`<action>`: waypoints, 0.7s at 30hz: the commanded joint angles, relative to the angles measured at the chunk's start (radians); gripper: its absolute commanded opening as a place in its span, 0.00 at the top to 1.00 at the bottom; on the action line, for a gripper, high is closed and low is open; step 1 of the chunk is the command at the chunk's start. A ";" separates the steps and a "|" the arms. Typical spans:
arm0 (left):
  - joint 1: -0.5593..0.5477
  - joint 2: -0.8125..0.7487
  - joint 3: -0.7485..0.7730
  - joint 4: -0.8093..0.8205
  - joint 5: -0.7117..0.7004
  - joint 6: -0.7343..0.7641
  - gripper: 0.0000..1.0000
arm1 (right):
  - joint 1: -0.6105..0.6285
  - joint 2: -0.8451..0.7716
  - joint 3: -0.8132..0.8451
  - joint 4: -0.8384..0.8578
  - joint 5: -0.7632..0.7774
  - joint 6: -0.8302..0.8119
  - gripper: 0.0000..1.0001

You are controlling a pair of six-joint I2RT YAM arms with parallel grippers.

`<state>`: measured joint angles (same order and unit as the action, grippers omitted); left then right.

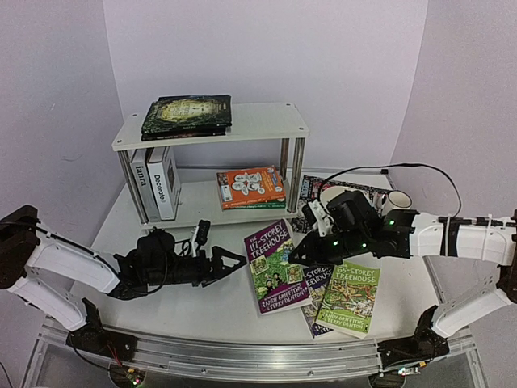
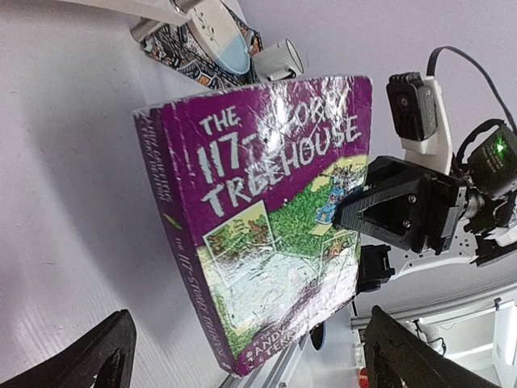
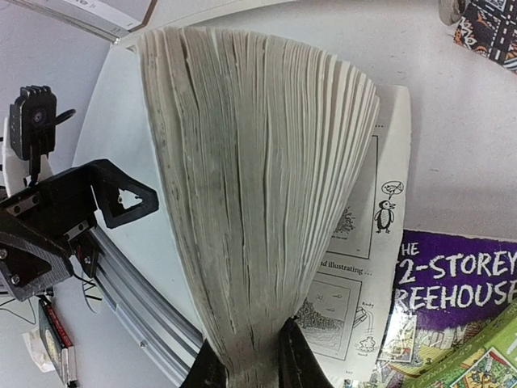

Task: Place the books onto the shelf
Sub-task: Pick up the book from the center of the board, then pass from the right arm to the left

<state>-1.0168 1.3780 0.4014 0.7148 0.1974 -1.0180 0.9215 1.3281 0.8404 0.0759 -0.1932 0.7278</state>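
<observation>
**While left gripper (image 1: 231, 268) gapes, right gripper (image 3: 250, 364) bites pages**

Where white walls (image 1: 266, 48) close round a white table (image 1: 202, 303), the shelf (image 1: 266, 121) stands rear left, with "Decorate" readable on a white hardback (image 1: 165, 184) upright on its lower board. Left gripper's jaws are spread wide, nothing between them, aimed at the purple book (image 1: 275, 263), "The 117-Storey Treehouse", held up above the table before the shelf. Right gripper pinches its fanned page edge. Rightward lies the green book (image 1: 349, 295), "65-Storey Treehouse".

shelf (image 1: 266, 121) upper centre: dark books (image 1: 187, 115) on top, white hardbacks (image 1: 157, 184) and orange book (image 1: 250, 187) lower tier. purple 117-Storey book (image 1: 275, 267) mid-frame, pages fanned.
</observation>
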 commanded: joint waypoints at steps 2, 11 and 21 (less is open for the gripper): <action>0.078 -0.166 -0.081 -0.004 -0.023 0.020 0.00 | 0.004 0.023 0.065 0.151 -0.108 0.007 1.00; 0.175 -0.317 0.072 -0.436 0.126 0.244 0.00 | 0.006 0.084 0.141 0.086 -0.205 -0.082 1.00; 0.203 -0.370 0.219 -0.709 0.063 0.391 0.00 | 0.006 0.101 0.222 -0.034 -0.271 -0.212 1.00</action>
<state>-0.8338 1.0480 0.5509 0.1120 0.2734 -0.7057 0.9218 1.4494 1.0019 0.0391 -0.3864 0.5766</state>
